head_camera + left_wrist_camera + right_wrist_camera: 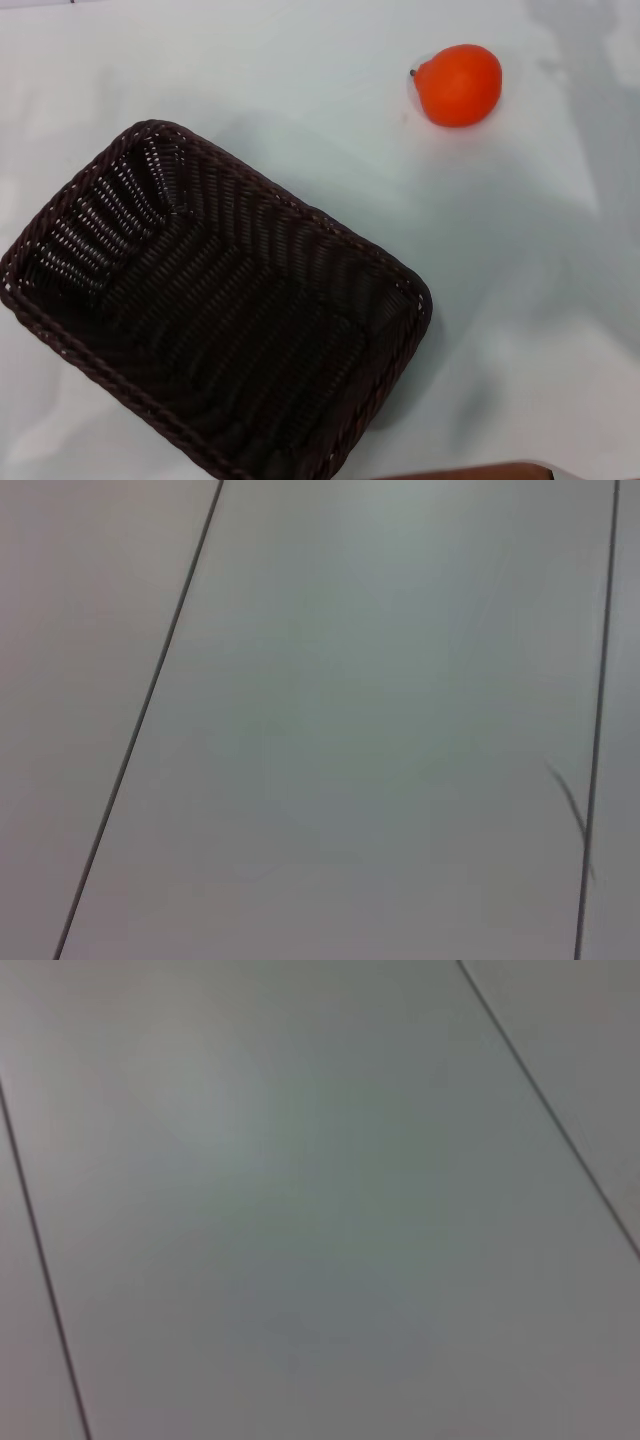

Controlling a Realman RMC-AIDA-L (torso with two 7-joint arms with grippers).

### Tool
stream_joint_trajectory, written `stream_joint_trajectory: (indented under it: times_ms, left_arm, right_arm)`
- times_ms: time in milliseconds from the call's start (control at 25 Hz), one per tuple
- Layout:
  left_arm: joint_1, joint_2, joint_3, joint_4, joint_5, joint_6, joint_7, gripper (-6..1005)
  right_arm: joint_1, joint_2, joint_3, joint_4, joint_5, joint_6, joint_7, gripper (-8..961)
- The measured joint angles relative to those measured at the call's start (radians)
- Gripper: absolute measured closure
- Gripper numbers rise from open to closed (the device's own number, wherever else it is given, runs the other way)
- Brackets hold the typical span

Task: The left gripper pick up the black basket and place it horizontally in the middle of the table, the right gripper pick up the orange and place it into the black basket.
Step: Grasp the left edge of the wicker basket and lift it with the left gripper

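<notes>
The black basket (215,310) is a large dark woven wicker basket. It lies at a slant on the pale table (300,80), filling the near left of the head view, and it is empty inside. The orange (460,85) is a small bright round fruit with a tiny dark stem. It rests on the table at the far right, well apart from the basket. Neither gripper shows in any view. Both wrist views show only a plain grey surface with thin dark lines.
A brown strip (470,472) shows at the near edge of the head view, right of the basket. Soft shadows fall on the table at the far right (590,120).
</notes>
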Motion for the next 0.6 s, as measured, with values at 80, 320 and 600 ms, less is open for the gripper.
stream_joint_trajectory:
  times_ms: [80, 320, 600]
  left_arm:
    - [0.003, 0.0, 0.0, 0.0, 0.0, 0.001, -0.013, 216]
    - [0.006, 0.001, 0.001, -0.001, 0.0, 0.001, -0.025, 217]
    - [0.016, 0.001, 0.001, 0.0, -0.002, -0.002, -0.026, 215]
  right_arm:
    - [0.007, 0.0, -0.004, 0.0, 0.0, 0.0, 0.001, 37]
    - [0.013, 0.0, -0.004, 0.001, -0.002, 0.0, 0.002, 37]
    - [0.007, 0.001, -0.004, 0.003, -0.002, 0.0, 0.009, 38]
